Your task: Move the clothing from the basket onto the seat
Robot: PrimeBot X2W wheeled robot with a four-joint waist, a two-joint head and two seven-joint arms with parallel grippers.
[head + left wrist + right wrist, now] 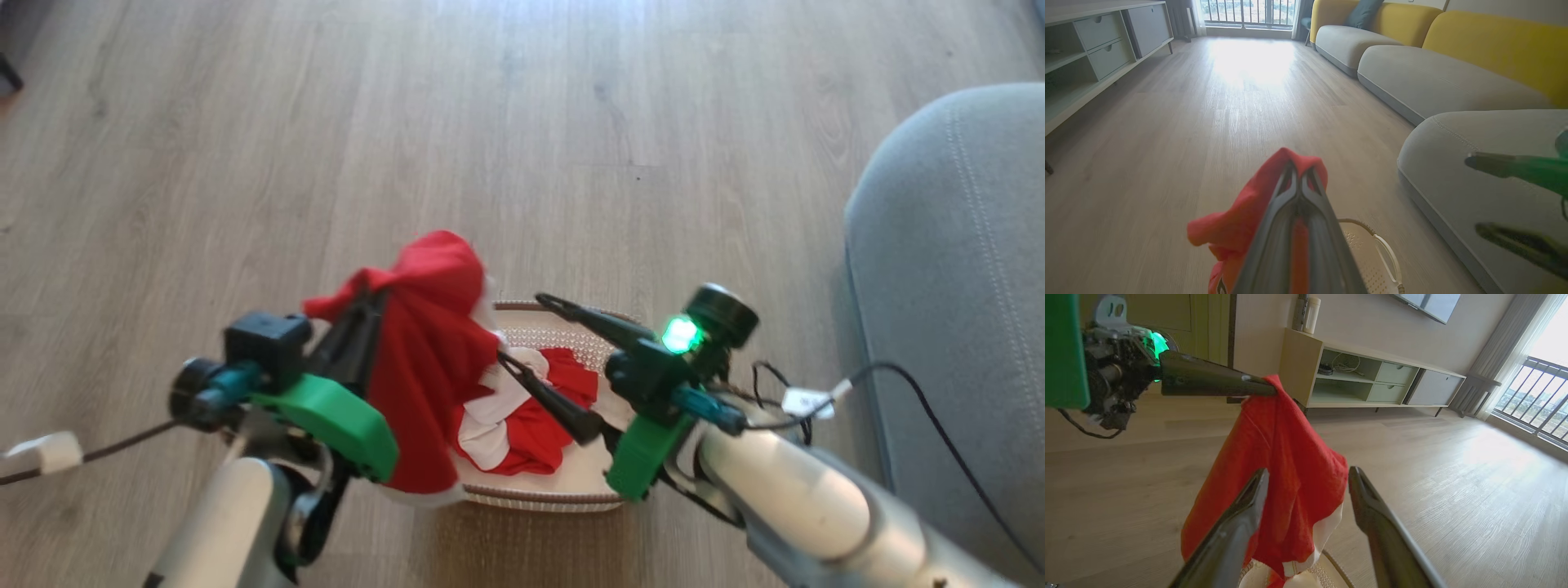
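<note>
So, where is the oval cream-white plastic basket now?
Head view: the basket sits on the wooden floor, bottom centre, left of the grey fabric seat.

Left arm: the pale grey left forearm (220,523) rises from the lower edge of the head view, carrying a green plastic wrist housing (335,420). The left gripper (377,296), with two long dark fingers, is closed tight on a red fabric garment (429,359).

Right arm: the right gripper (522,328) has its fingers spread wide, holds nothing, and points up and to the left. The green wrist lamp (679,335) is lit.
</note>
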